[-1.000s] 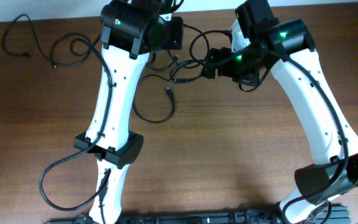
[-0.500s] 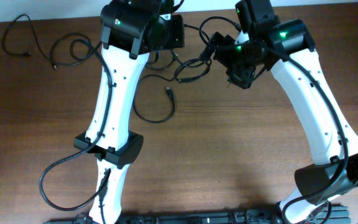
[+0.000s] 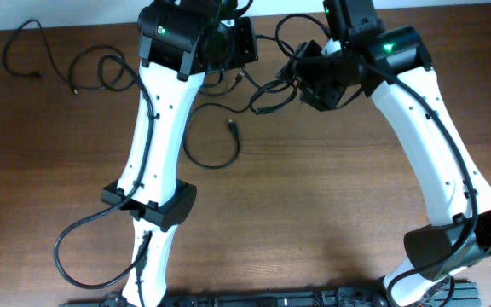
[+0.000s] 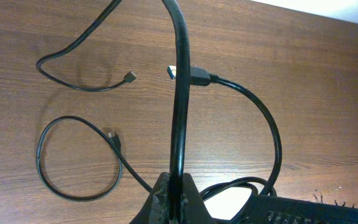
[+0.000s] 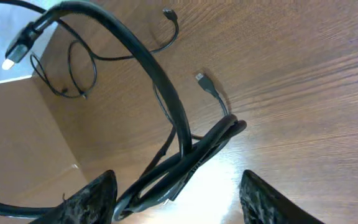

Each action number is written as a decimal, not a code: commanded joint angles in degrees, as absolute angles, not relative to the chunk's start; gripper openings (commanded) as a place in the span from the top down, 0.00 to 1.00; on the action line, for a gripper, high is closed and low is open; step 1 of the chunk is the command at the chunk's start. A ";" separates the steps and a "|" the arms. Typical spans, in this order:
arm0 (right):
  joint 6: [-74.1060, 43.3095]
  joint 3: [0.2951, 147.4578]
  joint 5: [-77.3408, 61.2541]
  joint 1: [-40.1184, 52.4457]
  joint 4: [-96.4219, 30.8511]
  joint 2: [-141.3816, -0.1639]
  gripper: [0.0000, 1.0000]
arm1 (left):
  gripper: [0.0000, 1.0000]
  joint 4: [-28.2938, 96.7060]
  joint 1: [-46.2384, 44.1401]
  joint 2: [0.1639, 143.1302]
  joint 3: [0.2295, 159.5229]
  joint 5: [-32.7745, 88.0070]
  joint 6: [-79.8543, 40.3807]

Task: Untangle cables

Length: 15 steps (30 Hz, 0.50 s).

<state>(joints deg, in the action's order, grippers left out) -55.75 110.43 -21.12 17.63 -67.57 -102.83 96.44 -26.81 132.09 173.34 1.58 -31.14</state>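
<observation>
We see the left end effector [image 4: 174,198] pinched closed on one of the cables [image 4: 178,93], a thick, glossy black cord that rises from between its fingers and curves out of frame. Just beyond the fingers, a second cord ends in a flat plug [image 4: 185,73] with a pale metal tip and sweeps in an arc to one side. Farther out on the worktop [image 4: 316,74], a thinner cord lies in a loose ring [image 4: 38,155], apart from the held one. The fingers of the right end effector [image 5: 176,182] stand wide apart. Between them runs a bundle [image 5: 204,149] of several black strands doubled together, nearer one finger. From the bundle a thick cord arcs away to a white-tipped connector [image 5: 17,53]. We cannot tell whether the bundle touches the wood.
</observation>
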 commanded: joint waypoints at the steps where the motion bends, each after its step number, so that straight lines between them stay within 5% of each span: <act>1: -56.47 110.34 -21.43 18.00 -67.00 -102.83 0.54 | 1.00 96.55 -26.46 131.24 173.23 3.31 -31.70; 7: -56.42 110.34 -20.73 18.00 -67.07 -102.94 0.96 | 1.00 96.71 -26.46 131.24 173.23 4.34 -31.68; 15: -56.42 110.34 -2.00 16.34 -79.85 -102.94 0.96 | 1.00 96.71 -26.46 131.24 173.23 -1.91 -28.60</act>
<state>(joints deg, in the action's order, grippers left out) -56.73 110.43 -8.67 17.61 -77.19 -102.83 96.75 -26.81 132.09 173.34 2.52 -29.82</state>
